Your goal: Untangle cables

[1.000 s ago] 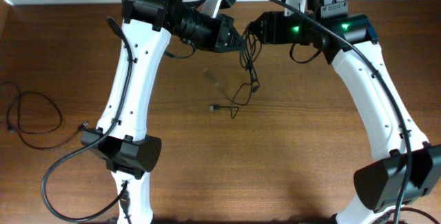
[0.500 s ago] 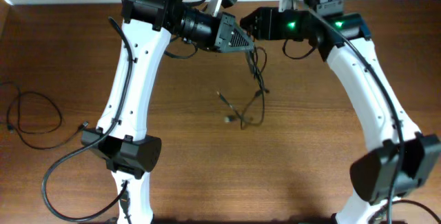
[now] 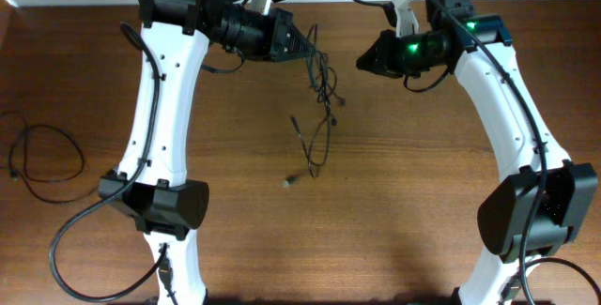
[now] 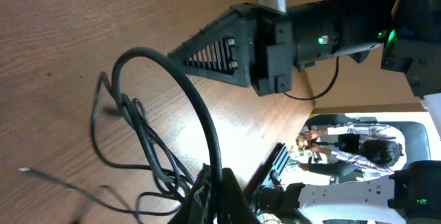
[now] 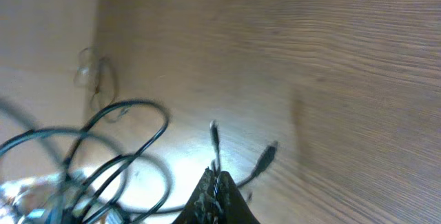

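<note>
The cables [image 3: 324, 84] are thin black cords hanging in a tangle from my left gripper [image 3: 302, 48] at the back middle of the table. That gripper is shut on a cord near the top of the bunch. In the left wrist view its jaws [image 4: 219, 182] pinch one cord, and loops [image 4: 148, 134] trail over the wood. A loose end with a small plug [image 3: 289, 182] reaches down to the table. My right gripper [image 3: 360, 62] is shut a short way right of the bunch, with no cord visible between its fingers [image 5: 217, 177]. Blurred loops [image 5: 124, 162] and plugs [image 5: 267, 156] lie beyond its tip.
A separate black cord [image 3: 42, 160] lies in a loop near the table's left edge. The arms' own thicker black cables arch over the back edge. Both arm bases stand at the front, left [image 3: 155, 206] and right [image 3: 535, 216].
My right gripper has shut and moved lower, to the right of the bunch. The left gripper has shifted left with the cords, and their loose ends now hang lower toward the table.
</note>
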### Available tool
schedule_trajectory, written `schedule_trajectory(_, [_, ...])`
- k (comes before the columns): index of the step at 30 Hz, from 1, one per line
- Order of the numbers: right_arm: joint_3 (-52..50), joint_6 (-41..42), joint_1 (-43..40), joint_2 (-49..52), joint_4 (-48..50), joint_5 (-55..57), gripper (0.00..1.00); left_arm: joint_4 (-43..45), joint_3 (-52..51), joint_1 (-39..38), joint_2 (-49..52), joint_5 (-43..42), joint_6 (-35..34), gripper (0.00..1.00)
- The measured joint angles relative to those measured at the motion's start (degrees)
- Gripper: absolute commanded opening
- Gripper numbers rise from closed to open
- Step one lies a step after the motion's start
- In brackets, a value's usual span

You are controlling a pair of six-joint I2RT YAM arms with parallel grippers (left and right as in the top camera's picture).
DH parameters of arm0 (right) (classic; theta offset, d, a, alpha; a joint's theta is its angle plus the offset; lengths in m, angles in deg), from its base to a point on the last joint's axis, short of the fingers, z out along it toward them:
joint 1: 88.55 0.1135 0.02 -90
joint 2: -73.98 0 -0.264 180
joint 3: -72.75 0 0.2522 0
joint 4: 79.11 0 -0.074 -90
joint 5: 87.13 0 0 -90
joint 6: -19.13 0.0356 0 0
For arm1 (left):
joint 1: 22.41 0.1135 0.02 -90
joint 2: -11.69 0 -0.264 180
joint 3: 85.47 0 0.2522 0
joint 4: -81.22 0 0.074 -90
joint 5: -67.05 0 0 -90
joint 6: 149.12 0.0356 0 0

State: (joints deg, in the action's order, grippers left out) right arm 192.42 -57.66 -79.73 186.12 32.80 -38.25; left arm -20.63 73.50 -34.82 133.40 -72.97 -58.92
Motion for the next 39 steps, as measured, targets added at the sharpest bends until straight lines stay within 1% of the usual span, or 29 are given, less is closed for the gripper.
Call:
schedule_trajectory(2, [0.0, -1.6, 0.1, 0.0, -0.1, -4.5, 0.05, 0.0, 0.0, 0.0, 0.0, 0.6, 0.0, 0.0])
schedule_trajectory(3, [0.0, -1.9, 0.2, 0.0, -0.1, -5.8, 0.12, 0.0, 0.0, 0.0, 0.0, 0.7, 0.0, 0.0])
schedule_trajectory(4, [0.0, -2.4, 0.2, 0.0, -0.1, -7.1, 0.22, -0.1, 0.0, 0.0, 0.0, 0.8, 0.0, 0.0])
schedule_trajectory(5, [0.0, -3.0, 0.2, 0.0, -0.1, -7.7, 0.27, -0.1, 0.0, 0.0, 0.0, 0.8, 0.0, 0.0])
schedule_trajectory(6, [0.0, -3.5, 0.2, 0.0, -0.2, -8.4, 0.37, -0.4, 0.0, 0.0, 0.0, 0.8, 0.0, 0.0])
schedule_trajectory(7, [0.0, -3.4, 0.2, 0.0, -0.2, -8.8, 0.4, -0.6, 0.0, 0.0, 0.0, 0.9, 0.0, 0.0])
schedule_trajectory(9, [0.0, -4.1, 0.2, 0.0, -0.1, -9.4, 0.42, -0.7, 0.0, -0.1, 0.0, 0.8, 0.0, 0.0])
schedule_trajectory(12, [0.0, -4.2, 0.7, 0.0, -0.2, -9.0, 0.42, -0.7, 0.0, -0.1, 0.0, 0.2, 0.0, 0.0])
schedule_trajectory(15, [0.0, -4.2, 3.4, 0.4, -0.5, -6.3, 0.42, -0.7, 0.0, -0.1, 0.0, -1.5, 0.0, 0.0])
schedule_trajectory(20, [0.0, -1.2, 7.8, 2.4, -0.8, 2.9, 0.41, -1.1, 0.0, -0.1, 0.0, -3.3, 0.0, 0.0])
schedule_trajectory(23, [0.0, 0.6, 8.2, 3.0, -0.2, 6.6, 0.4, -1.1, 0.0, -0.1, 0.0, -4.5, 0.0, 0.0])
schedule_trajectory(25, [0.0, 1.5, 8.1, 3.2, 0.5, 8.0, 0.3, -1.1, 0.0, 0.0, 0.0, -5.6, 0.0, 0.0])
schedule_trajectory(28, [0.0, 3.2, 7.8, 3.2, 0.1, 10.4, 0.07, -0.8, 0.0, -0.1, 0.0, -6.3, 0.2, 0.0])
schedule_trajectory(29, [0.0, 3.3, 7.4, 3.2, -1.1, 11.6, 0.04, -0.6, 0.0, -0.1, 0.0, -5.2, 0.2, 0.0])
schedule_trajectory(33, [0.0, 3.5, 2.4, 3.2, -6.2, 15.9, 0.04, -0.6, 0.0, 0.2, 0.0, 3.6, 0.2, 0.0])
schedule_trajectory(36, [0.0, 3.0, -4.3, 3.1, -9.3, 18.1, 0.04, -0.9, 0.0, 0.8, 0.0, 15.3, 0.2, 0.0])
schedule_trajectory(37, [0.0, 2.6, -7.4, 2.4, -10.6, 18.7, 0.04, -1.2, 0.0, 1.0, 0.0, 21.7, 0.1, 0.0])
schedule_trajectory(39, [0.0, 2.0, -11.4, -0.2, -11.9, 19.2, 0.04, -1.4, 0.0, 0.9, 0.0, 29.1, -0.2, 0.0])
